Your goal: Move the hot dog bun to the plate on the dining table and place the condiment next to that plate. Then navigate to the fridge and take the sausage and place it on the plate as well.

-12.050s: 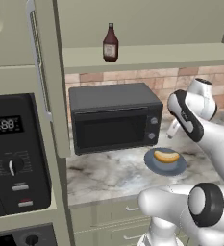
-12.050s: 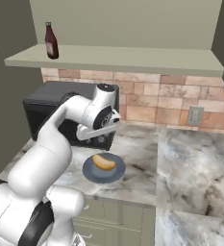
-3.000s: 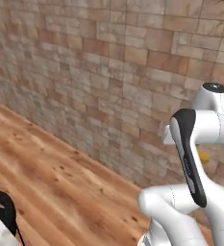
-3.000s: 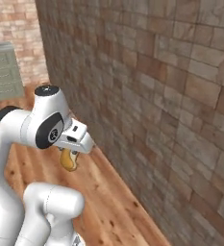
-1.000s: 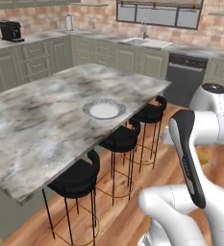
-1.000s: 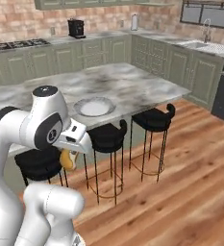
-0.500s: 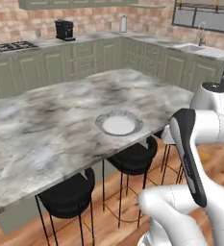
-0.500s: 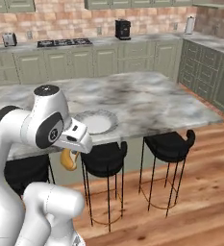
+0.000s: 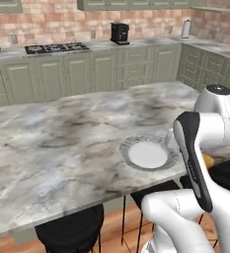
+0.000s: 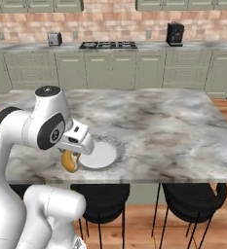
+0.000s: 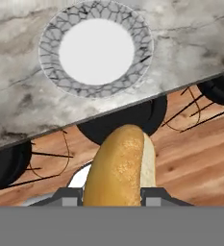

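My gripper [image 11: 112, 193] is shut on the hot dog bun [image 11: 120, 166], a golden oblong that hangs down below the hand [image 10: 70, 158]. The bun [image 10: 68, 162] is held off the near edge of the dining table [image 10: 173, 126], above the floor and stools. A sliver of the bun [image 9: 208, 160] peeks out behind my forearm. The plate [image 9: 127, 147] with its grey speckled rim lies bare near the table's front edge [image 10: 116, 145], just beyond the bun; in the hand view the plate [image 11: 51, 41] sits above it. The condiment, the fridge and the sausage are out of view.
Black round stools [image 10: 103, 194] [image 9: 69, 230] [image 11: 128, 120] stand under the table's near edge on a wooden floor [image 11: 195, 158]. Sage-green cabinets [image 10: 110, 68] with a cooktop [image 10: 107, 44], a coffee machine [image 9: 119, 32] and a toaster [image 10: 53, 38] line the back wall.
The base has driven and turned, so the whole scene has shifted: the table and plate are now nearer and more in front of me. The bun stays in the gripper.
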